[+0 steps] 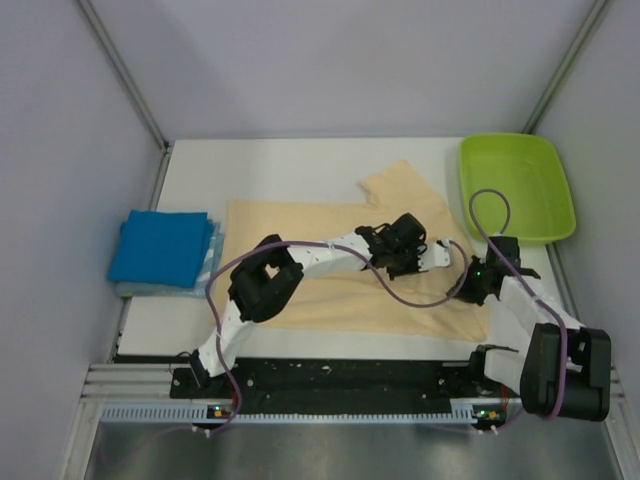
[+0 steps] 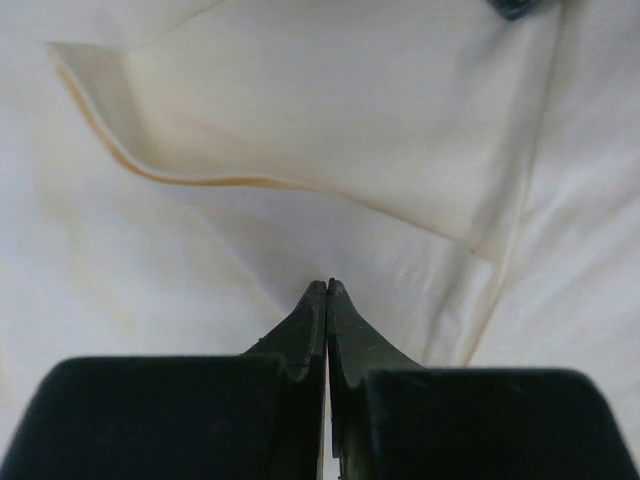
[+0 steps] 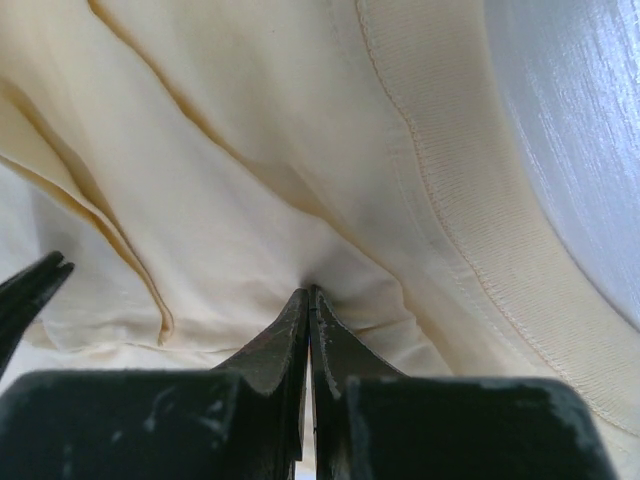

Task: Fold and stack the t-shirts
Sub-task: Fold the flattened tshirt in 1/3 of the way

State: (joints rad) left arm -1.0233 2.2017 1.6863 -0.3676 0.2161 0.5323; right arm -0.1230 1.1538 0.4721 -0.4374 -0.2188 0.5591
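Observation:
The pale peach-cream t-shirt [image 1: 300,250] lies spread over the middle of the white table, one sleeve pointing to the back. The bright blue t-shirt [image 1: 160,248] is a folded square at the left edge. My left gripper [image 1: 443,259] reaches across to the shirt's right side. Its jaws are shut, with nothing between the tips [image 2: 327,286]. My right gripper [image 1: 467,288] is close beside it. Its jaws are shut on a pucker [image 3: 308,290] of the same shirt [image 3: 250,150], near a ribbed hem [image 3: 450,200].
A lime-green plastic tray [image 1: 515,190] stands at the back right, with nothing in it. A paler cloth edge [image 1: 160,289] shows under the blue square. Grey walls close in on the left and right. Bare table [image 3: 570,120] lies past the hem.

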